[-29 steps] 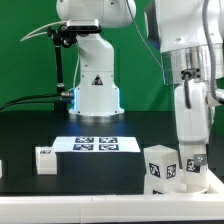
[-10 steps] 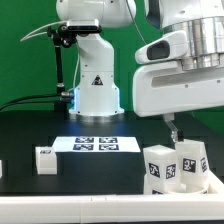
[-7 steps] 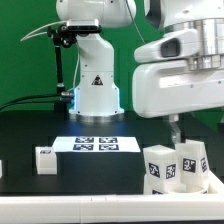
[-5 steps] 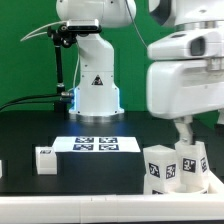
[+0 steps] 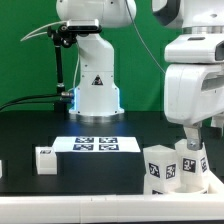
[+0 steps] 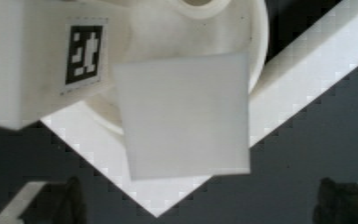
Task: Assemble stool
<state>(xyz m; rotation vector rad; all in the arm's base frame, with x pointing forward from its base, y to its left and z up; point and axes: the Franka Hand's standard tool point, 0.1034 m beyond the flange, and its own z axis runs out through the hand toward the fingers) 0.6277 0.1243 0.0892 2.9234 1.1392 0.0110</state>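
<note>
The stool parts stand in a cluster at the front of the exterior view's right: a white tagged block (image 5: 160,166) with a second tagged piece (image 5: 195,166) beside it. One small white leg (image 5: 44,158) lies apart at the left. My gripper (image 5: 192,139) hangs just above the cluster. In the wrist view a white blocky leg (image 6: 185,115) lies over the round seat disc (image 6: 220,30), with a tagged part (image 6: 83,50) beside it. The gripper (image 6: 197,205) is open, its dark fingertips (image 6: 51,205) wide apart and empty above the parts.
The marker board (image 5: 95,144) lies in the middle of the black table. A white piece (image 5: 2,168) shows at the left edge. The arm's white base (image 5: 95,90) stands behind the board. A long white rail (image 6: 327,70) runs beside the parts.
The gripper has come up off the stool parts since the earliest frame. Over the last second the arm's large white wrist body has turned in place. The parts have not moved.
</note>
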